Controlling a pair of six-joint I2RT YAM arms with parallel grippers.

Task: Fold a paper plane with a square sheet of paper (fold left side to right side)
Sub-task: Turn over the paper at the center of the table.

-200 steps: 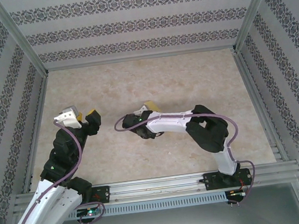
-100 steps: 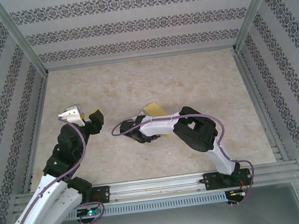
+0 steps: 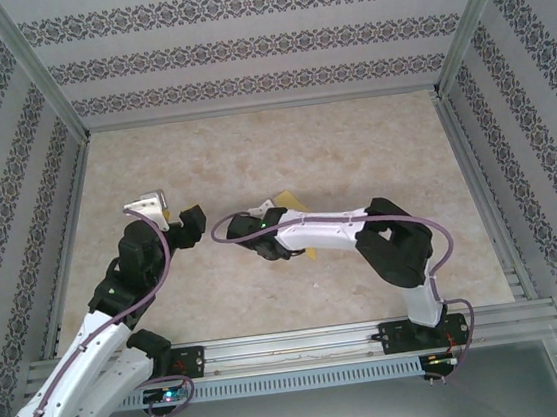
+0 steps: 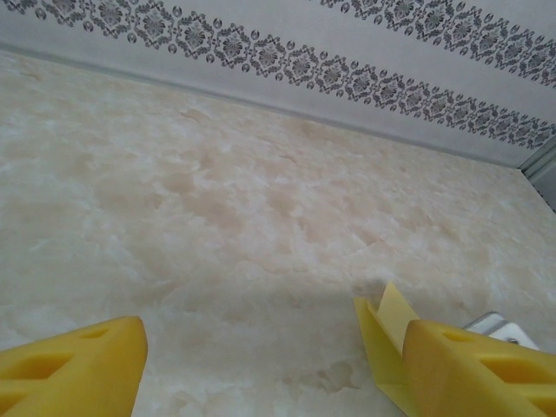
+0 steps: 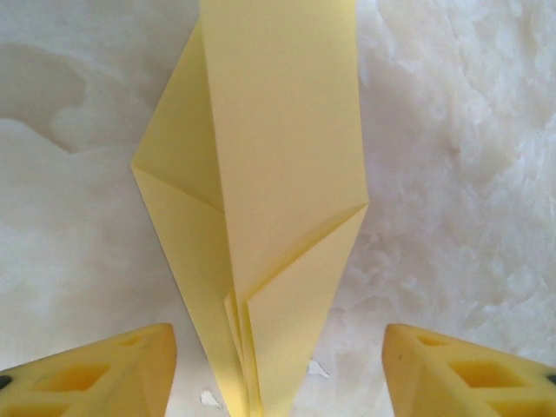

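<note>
Yellow folded paper plane, a narrow pointed dart, lies on the beige marbled table between the right gripper's spread yellow fingers, not pinched. Left gripper hangs close by, jaws wide too, holding nothing. Patterned wall behind.

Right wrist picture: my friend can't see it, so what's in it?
A folded yellow paper plane, long and pointed, lies on the pale marbled table. The right gripper is open, with one yellow finger on each side of the plane's narrow end, not touching it.
</note>
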